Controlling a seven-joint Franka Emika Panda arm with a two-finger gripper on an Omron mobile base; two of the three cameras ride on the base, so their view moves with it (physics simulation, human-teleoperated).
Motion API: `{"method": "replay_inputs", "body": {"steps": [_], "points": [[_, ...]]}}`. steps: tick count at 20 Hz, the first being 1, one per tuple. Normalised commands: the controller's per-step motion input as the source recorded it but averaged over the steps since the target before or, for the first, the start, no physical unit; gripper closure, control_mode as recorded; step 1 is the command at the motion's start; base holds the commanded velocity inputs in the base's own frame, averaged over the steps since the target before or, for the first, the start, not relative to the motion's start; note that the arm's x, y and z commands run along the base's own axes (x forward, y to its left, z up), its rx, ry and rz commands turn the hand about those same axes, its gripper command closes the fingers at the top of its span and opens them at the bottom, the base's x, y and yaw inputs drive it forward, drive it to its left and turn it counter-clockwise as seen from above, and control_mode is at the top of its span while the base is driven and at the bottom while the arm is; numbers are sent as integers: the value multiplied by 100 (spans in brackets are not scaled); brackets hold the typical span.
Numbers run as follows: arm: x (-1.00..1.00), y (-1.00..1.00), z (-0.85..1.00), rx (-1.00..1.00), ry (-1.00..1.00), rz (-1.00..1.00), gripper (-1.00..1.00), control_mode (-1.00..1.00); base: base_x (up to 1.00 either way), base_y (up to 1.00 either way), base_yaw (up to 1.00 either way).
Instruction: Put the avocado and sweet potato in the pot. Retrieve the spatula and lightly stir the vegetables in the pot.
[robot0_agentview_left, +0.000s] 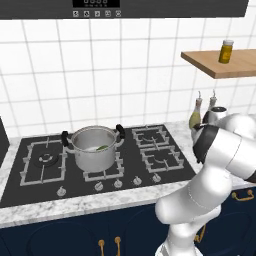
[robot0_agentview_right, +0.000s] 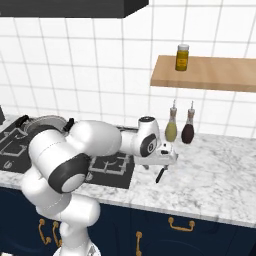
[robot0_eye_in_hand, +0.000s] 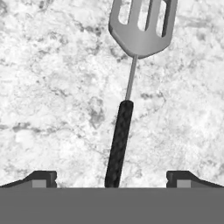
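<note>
Between the fingertips: the spatula lies on the marble counter, its black handle running up midway between the two tips, touching neither.
Pincer: the gripper is spread wide, holding nothing; it hangs low over the counter right of the hob, near the two bottles.
Spatula looks: flat silver slotted head, thin metal neck, slim textured black handle.
Pot: the pot stands on the hob, well apart from the gripper.
Avocado: the avocado shows as a green patch inside the pot.
</note>
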Motion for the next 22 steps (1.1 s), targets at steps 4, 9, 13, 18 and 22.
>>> {"method": "replay_inputs", "body": {"steps": [4,9,13,18,22], "points": [[-7,-10,-33,3,10,0,-100,-100,0,0,0],[-33,-2,-33,8,4,0,-100,-100,0,0,0],[-54,-1,-21,8,0,-2,-100,-100,0,0,0],[5,18,-19,0,-2,0,-100,-100,0,0,0],[24,4,-18,0,-2,0,-100,-100,0,0,0]]}}
